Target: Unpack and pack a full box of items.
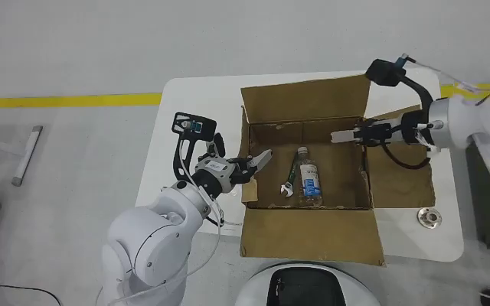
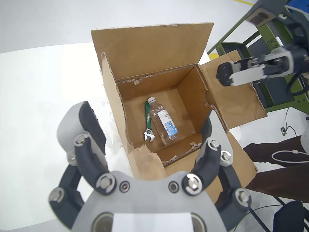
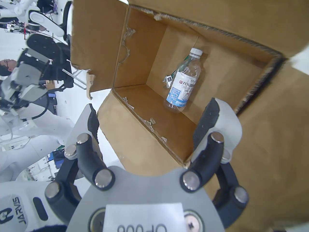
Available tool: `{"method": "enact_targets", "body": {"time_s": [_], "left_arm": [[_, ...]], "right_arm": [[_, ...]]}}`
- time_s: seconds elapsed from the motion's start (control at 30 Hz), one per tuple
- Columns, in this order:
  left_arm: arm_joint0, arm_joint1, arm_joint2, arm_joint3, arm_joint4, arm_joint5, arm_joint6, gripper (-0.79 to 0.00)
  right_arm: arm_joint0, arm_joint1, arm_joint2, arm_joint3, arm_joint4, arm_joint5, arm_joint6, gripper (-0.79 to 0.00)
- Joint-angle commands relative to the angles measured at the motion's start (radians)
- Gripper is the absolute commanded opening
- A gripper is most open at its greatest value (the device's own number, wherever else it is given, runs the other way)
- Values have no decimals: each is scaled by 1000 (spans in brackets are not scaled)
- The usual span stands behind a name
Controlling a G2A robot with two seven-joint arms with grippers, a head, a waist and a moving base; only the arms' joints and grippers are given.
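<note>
An open cardboard box [image 1: 306, 99] stands on the white table with its flaps folded out. On its floor lie a clear water bottle [image 1: 309, 180] and, beside it, a green-handled wrench [image 1: 290, 181]. My left gripper [image 1: 260, 161] hovers open at the box's left wall, empty; from its wrist view the bottle [image 2: 164, 124] and wrench [image 2: 147, 121] lie beyond the open gripper [image 2: 147, 113]. My right gripper [image 1: 338, 136] is open and empty over the box's right side, above the bottle [image 3: 184, 80]. A corner of the wrench [image 3: 168, 79] peeks out behind the bottle.
A small round metal part [image 1: 432, 217] lies on the table [image 1: 199, 115] to the right of the box. A grey bar [image 1: 25, 155] lies on the floor far left. A yellow line [image 1: 76, 99] runs along the floor behind the table.
</note>
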Motion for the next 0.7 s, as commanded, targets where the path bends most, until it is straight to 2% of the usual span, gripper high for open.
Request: {"method": "enact_targets", "body": {"time_s": [0.0,0.2,0.33,0.5,0.67], "left_arm": [[0,0,0,0,0,0,0,0],[0,0,0,0,0,0,0,0],[0,0,0,0,0,0,0,0],[0,0,0,0,0,0,0,0],[0,0,0,0,0,0,0,0]], "right_arm": [[-34,18,98,-28,-18,-4,4,0],[-143,63,323,-64,-125,11,-10,0],[-226,89,430,-50,-238,23,-22,0],[-340,119,472,-7,-395,19,-18,0],[-428,138,456,17,-440,26,-25,0]]}}
